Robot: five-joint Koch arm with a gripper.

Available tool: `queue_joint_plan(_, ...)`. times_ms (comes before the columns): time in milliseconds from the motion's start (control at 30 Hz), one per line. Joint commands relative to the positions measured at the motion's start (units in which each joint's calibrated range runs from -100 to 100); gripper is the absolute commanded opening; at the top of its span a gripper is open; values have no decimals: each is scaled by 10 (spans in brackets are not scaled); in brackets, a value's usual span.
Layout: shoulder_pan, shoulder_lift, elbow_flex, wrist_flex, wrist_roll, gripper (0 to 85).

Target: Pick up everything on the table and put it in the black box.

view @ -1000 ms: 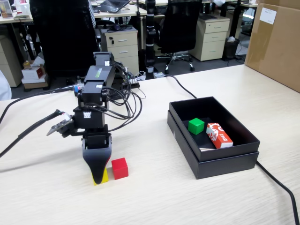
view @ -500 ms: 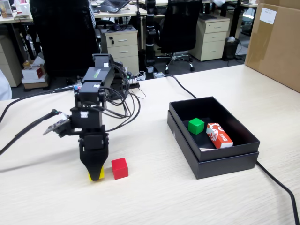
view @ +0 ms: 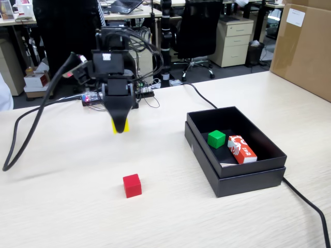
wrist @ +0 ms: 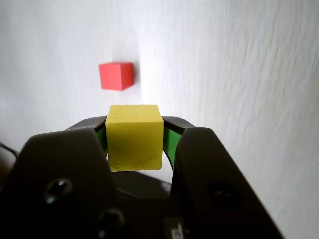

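Note:
My gripper [view: 120,127] hangs above the table [view: 67,206], shut on the yellow cube [wrist: 134,137]; in the fixed view only a yellow sliver of it [view: 114,126] shows beside the jaws. The red cube [view: 132,185] sits on the table in front of and below the gripper; it also shows in the wrist view [wrist: 115,75]. The black box [view: 248,178] stands to the right in the fixed view. The green cube [view: 216,138] lies inside it.
A red-and-white packet [view: 242,149] lies in the box beside the green cube. A big brown carton [view: 305,46] stands at the back right. Black cables [view: 20,139] run across the left of the table and along the box's right side [view: 310,206].

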Motion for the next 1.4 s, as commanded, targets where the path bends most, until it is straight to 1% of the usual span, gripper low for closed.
queue_joint_plan(0, 17, -136, -44, -2, 3, 9)
queue_joint_plan(67, 29, -185, -94, 0, 5, 12)
queue_joint_plan(100, 34, -202, -113, 0, 5, 43)
queue_joint_plan(133, 40, -221, -136, 0, 4, 108)
queue_joint_plan(167, 45, -241, -156, 0, 4, 149)
queue_joint_plan(200, 52, -257, -170, 0, 5, 157)
queue_joint_plan(267, 71, -280, -184, 0, 11, 157)
queue_joint_plan(433, 128, -287, -150, 0, 40, 153)
queue_joint_plan(500, 178, -220, -70, 0, 65, 59)
queue_joint_plan(600, 199, -148, -8, 0, 72, 57)
queue_joint_plan(767, 218, 1, 98, 0, 76, 57)
queue_joint_plan(900, 224, 110, 169, 0, 76, 57)
queue_joint_plan(1000, 228, 231, 239, 0, 78, 59)
queue_joint_plan(1233, 233, 328, 267, 0, 83, 61)
queue_joint_plan(1367, 232, 333, 249, 0, 84, 70)
